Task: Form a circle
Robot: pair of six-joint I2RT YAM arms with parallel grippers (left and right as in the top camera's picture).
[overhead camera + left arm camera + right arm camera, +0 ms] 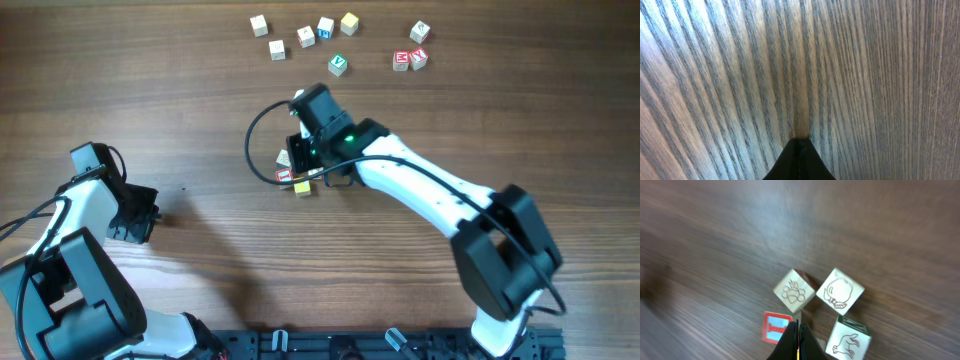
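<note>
Circle sits mid-counter, mostly hidden under the head of the right arm in the overhead view. Only the red-faced cube, the yellow cube touching or just beside it, and parts of pale cubes peek out.

The right wrist view is clearer. Three pale cubes lie just ahead and to the right of the right jaws' tip, and the red-faced cube is just left of it. The yellow cube is only just seen there. The tip points into the cluster's middle gap. The cubes are squarish, so there is no long axis to line up.

Right jaws are clenched tight and hold nothing. Whether the tip touches the red-faced cube cannot be told.

Left jaws are clenched too, over bare wood, well apart from the cluster on the left side of the counter. The right arm is clearly nearer.

Loose cubes, among them a green-faced cube, are scattered along the far edge, away from the ring.

Judgement: any further nudge would be a push with the closed tip, not a grasp.
</note>
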